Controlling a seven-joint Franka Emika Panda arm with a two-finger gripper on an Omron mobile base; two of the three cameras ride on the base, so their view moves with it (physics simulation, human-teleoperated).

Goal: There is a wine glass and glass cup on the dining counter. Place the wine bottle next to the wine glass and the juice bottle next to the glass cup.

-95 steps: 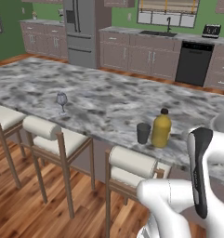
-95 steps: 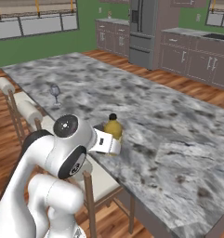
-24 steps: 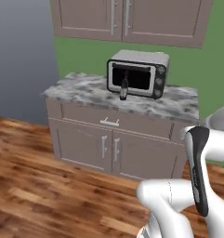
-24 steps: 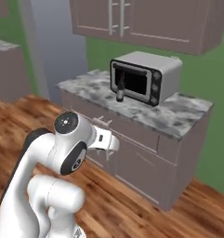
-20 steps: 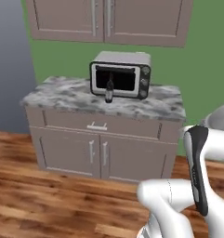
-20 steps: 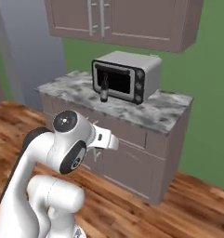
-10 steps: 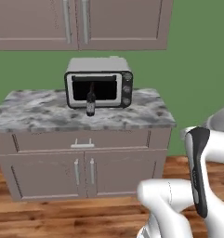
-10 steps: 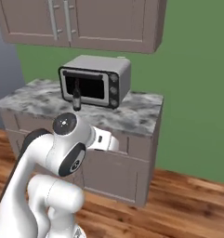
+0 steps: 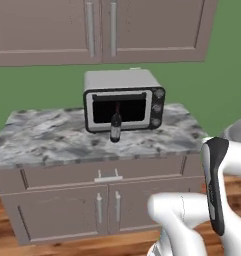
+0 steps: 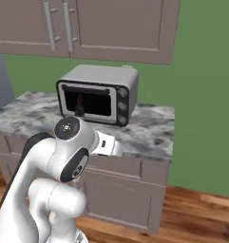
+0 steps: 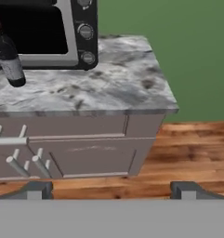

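Ahead of me the wine bottle stands on the desk, just before the toaster oven, under cabinets.

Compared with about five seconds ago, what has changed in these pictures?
The base has driven away from the dining counter and now faces the small marble worktop with the toaster oven; over the last second it edged closer to it. The wine bottle stands upright before the oven door, unmoved. The gripper stays empty, jaws open.
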